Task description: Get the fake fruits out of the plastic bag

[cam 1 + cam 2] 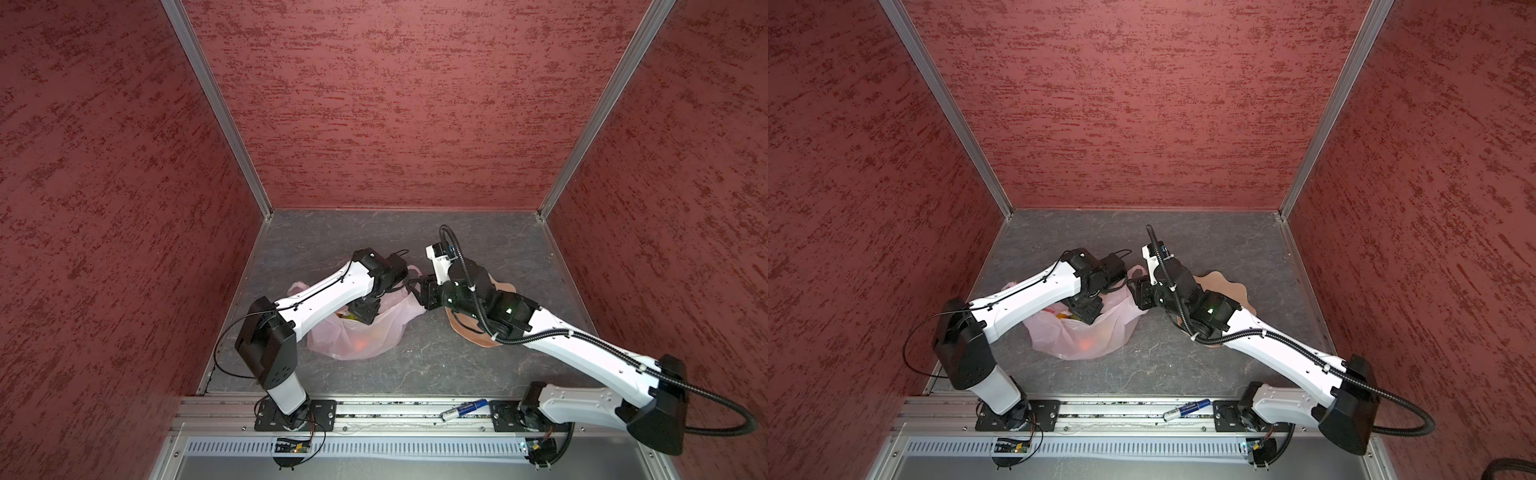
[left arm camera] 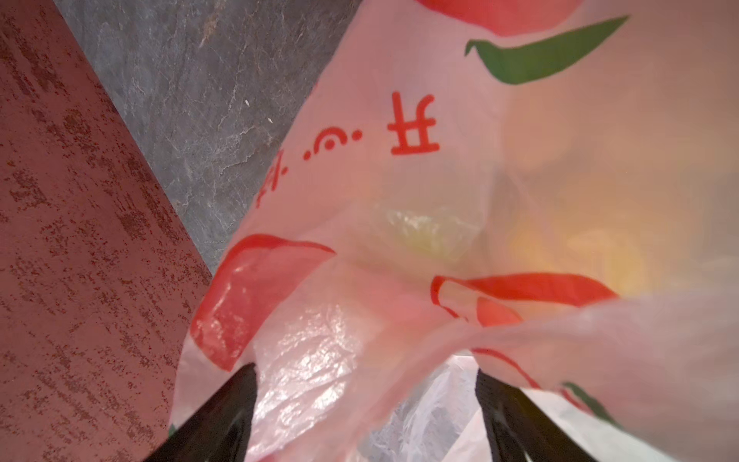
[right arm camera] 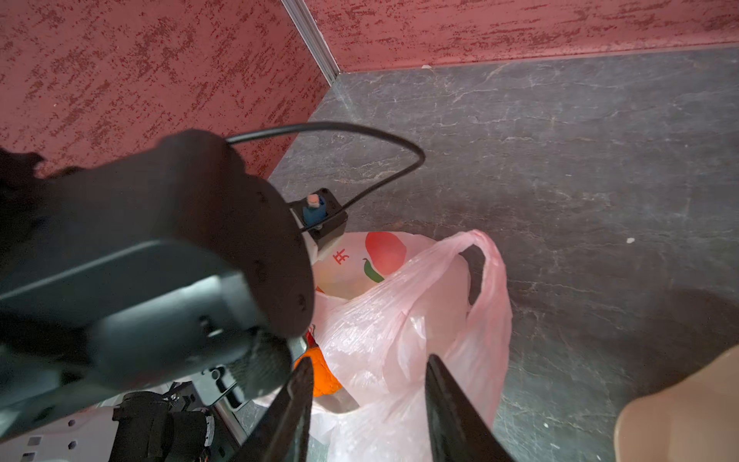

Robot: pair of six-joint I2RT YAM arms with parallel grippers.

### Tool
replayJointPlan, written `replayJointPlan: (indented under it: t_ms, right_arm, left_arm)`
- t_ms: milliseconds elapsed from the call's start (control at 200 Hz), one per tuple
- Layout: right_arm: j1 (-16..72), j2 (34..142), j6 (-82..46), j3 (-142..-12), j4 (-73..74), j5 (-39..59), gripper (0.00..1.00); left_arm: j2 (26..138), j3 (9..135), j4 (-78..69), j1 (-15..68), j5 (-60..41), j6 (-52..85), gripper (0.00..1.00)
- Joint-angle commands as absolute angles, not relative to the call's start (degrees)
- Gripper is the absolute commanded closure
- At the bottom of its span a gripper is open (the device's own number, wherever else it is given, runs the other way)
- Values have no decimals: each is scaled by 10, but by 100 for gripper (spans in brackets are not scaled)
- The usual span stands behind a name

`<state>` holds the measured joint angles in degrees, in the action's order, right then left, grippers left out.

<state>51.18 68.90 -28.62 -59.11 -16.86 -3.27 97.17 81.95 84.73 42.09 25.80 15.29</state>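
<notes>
Standing wide apart, the left fingers (image 2: 224, 416) grip nothing; loose film of the plastic bag (image 2: 360, 160) billows between them. In both top views they point down into the bag's open mouth.

The right fingers (image 3: 452, 408) stand partly apart at the bag's right rim. Bunched film fills the gap between them, and I cannot tell whether they pinch it. Just beyond them a loop handle (image 3: 486, 272) stands up.

The fake fruits (image 3: 324, 376) are inside the bag. A small orange one shows at the mouth in the right wrist view. In both top views an orange glow comes through the bag's near wall. A pale yellow-green shape (image 2: 432, 236) shows blurred behind the film in the left wrist view.

The bag, pale pink with red and green print, sits on the grey bench (image 1: 415, 374) left of the middle, between the two arms. Near it on the right lies a peach bowl (image 1: 473, 336), mostly hidden under the right arm (image 1: 582, 345). A blue-and-white pen-like thing (image 1: 463, 409) lies on the near rail. Red textured walls (image 1: 374, 104) close the left, right and far sides.
</notes>
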Motion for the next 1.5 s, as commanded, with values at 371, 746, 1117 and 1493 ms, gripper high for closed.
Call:
replayJointPlan:
  t_ms: [371, 746, 1117, 1493]
  right_arm:
    - [520, 704, -264, -602, -204, 19, 73]
    - [585, 824, -263, -689, -174, 21, 78]
    - [626, 956, -289, -789, -161, 30, 78]
    - [632, 1042, -266, -796, -128, 103, 79]
  left_arm:
    - [1006, 870, 723, 340, 284, 127, 74]
    - [946, 860, 649, 273, 187, 116, 82]
    - [901, 838, 595, 192, 40, 118, 82]
    - [901, 840, 571, 149, -8, 124, 82]
